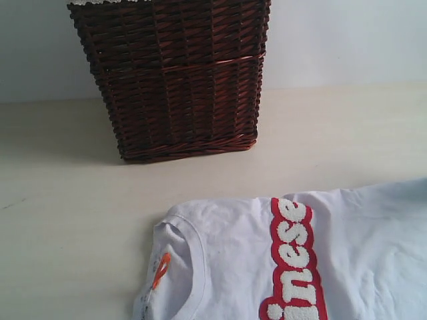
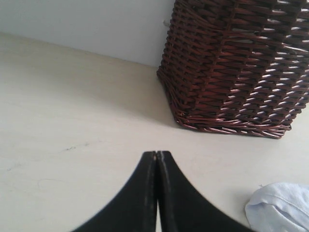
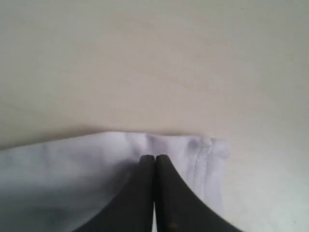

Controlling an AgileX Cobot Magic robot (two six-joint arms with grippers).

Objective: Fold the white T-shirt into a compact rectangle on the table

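From my seat I see the soft white cotton T-shirt [image 1: 360, 253] lying face up on the smooth pale beige worktop [image 1: 67, 220]. Its ribbed collar and small orange neck tag [image 1: 161, 269] point left, and its body runs out of the exterior view to the right and below. I judge its far side is already folded under, as the print runs right to that edge and no sleeve shows there. The tall dark brown wicker basket [image 1: 173, 80] stands behind it, well apart from the cloth and so clear of the folding.

My left pincer [image 2: 157, 154] has its black jaws pressed together over bare worktop, holding nothing. A rounded edge of the shirt [image 2: 282, 205] lies near it, off to one side and not touching. My right pincer [image 3: 154, 157] is likewise closed, its tips over the shirt [image 3: 63, 174] just inside a stitched hem corner. I cannot tell whether any cloth is nipped between them. Neither arm shows in the exterior view.
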